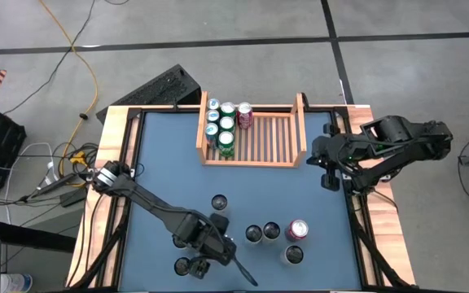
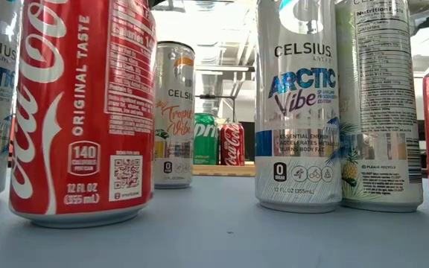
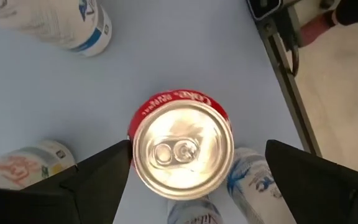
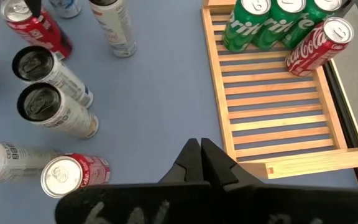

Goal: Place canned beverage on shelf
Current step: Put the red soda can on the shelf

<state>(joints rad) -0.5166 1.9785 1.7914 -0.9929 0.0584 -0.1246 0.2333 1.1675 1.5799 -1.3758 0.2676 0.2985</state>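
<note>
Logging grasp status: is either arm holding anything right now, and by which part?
Nothing is held. The left gripper hangs open above the upright red cola can, jaws either side, not touching. The right gripper is shut on nothing.

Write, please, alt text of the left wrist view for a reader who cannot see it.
The open left gripper hangs directly above an upright red cola can on the blue table, one dark finger on each side of its silver top. Other cans stand around it.
</note>
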